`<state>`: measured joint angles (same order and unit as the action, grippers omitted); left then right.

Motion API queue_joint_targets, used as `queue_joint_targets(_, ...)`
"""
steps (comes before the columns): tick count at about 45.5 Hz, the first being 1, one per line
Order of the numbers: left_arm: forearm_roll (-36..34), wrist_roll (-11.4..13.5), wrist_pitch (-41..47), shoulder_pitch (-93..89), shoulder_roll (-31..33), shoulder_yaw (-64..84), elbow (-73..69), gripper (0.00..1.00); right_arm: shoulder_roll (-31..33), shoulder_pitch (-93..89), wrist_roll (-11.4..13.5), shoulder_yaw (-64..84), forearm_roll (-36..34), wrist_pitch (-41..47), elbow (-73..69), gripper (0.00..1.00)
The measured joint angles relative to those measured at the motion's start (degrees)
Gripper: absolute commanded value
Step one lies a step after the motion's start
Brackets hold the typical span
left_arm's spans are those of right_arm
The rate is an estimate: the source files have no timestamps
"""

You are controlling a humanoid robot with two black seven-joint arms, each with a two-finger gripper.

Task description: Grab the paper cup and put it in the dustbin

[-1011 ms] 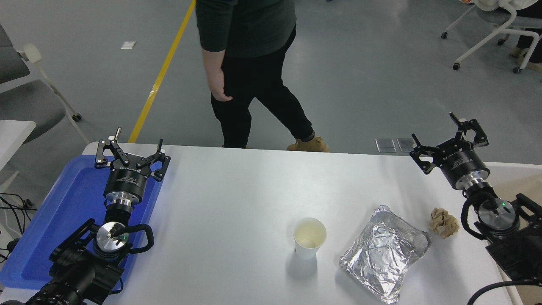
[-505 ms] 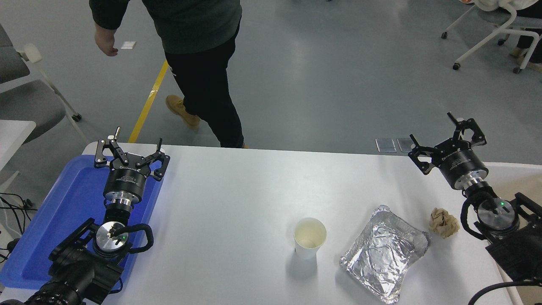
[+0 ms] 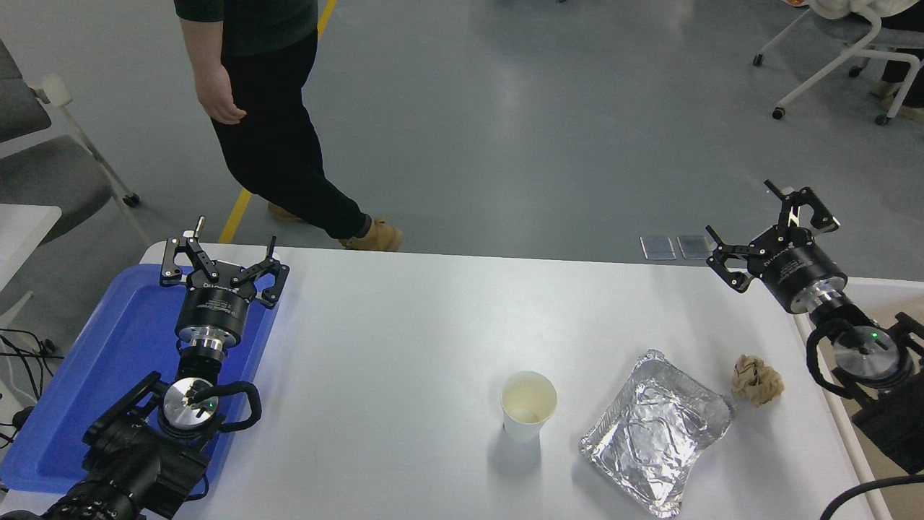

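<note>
The white paper cup [image 3: 528, 404] stands upright on the white table [image 3: 404, 325], front middle, its cream inside showing. My right gripper [image 3: 769, 220] is open and empty, raised over the table's far right corner, well behind and to the right of the cup. My left gripper [image 3: 220, 249] is open and empty, parked over the blue tray at the left. The dustbin is only partly in view: a pale rim [image 3: 884, 289] shows at the right edge beyond the table.
A crumpled foil tray [image 3: 653, 433] lies right of the cup. A brown paper ball [image 3: 756, 380] lies beyond it. A flat blue tray [image 3: 86, 375] sits at the left. A person [image 3: 267, 123] walks past the far left side.
My right gripper has turned a little but hardly shifted. The person has walked from the table's far middle toward the left. The cup has not moved.
</note>
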<state>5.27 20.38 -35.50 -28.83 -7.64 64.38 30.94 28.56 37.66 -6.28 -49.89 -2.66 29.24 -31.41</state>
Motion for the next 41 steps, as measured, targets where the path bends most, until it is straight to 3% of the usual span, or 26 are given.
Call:
queue_joint_targets(19, 0.0, -0.1, -0.1, 0.0, -0.1, 0.0, 0.0, 1.00, 11.3, 7.7, 0.0, 11.2, 2.9, -3.8, -8.0, 1.00)
queue_joint_targets(41, -0.1, -0.1, -0.1, 0.0, -0.1, 0.0, 0.0, 1.00, 21.5, 24.2, -0.1, 36.9, 4.5, -5.0, -16.2, 1.00)
